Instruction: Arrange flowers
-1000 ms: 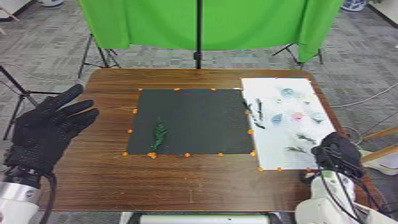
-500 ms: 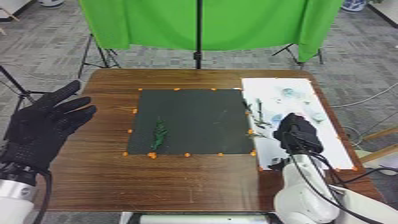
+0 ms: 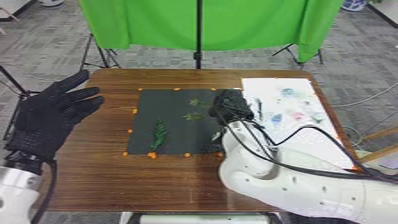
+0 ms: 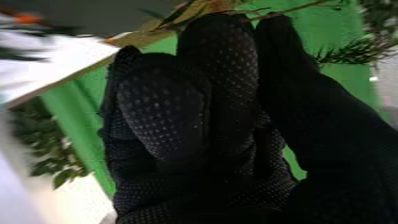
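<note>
Head view, starting on the left: the robot's black-gloved left hand [image 3: 55, 111] is wide open and empty, beside the matt black rectangular sheet [image 3: 200, 142] on the brown wooden table [image 3: 115, 187], and it can safely stay out of this one. Next across, a dark green leafy sprig [image 3: 160, 135] lies near the sheet's lower left corner, its tip pointing away from the robot. Then come the fine, feathery green tufts [image 3: 193, 116] of another sprig, showing over the sheet right beside the black-gloved right hand [image 3: 233, 107]. And the right wrist view settles the grip: thumb and fingers are nearly closed, pinching a thin woody stem [image 4: 298, 8] at their very tips. Placing looks like the step in hand, and it calls for a soft touch! Bring the stem down level, let the needles meet the sheet first, then part thumb and fingers just enough to free it; a sideways pull could twist it or catch the leafy neighbour. Over on the right, the white rectangular sheet [image 3: 266, 87] holds pale blue blooms [image 3: 287, 92] and a pink bloom [image 3: 298, 116], so plenty of arranging remains, I'd judge.
</note>
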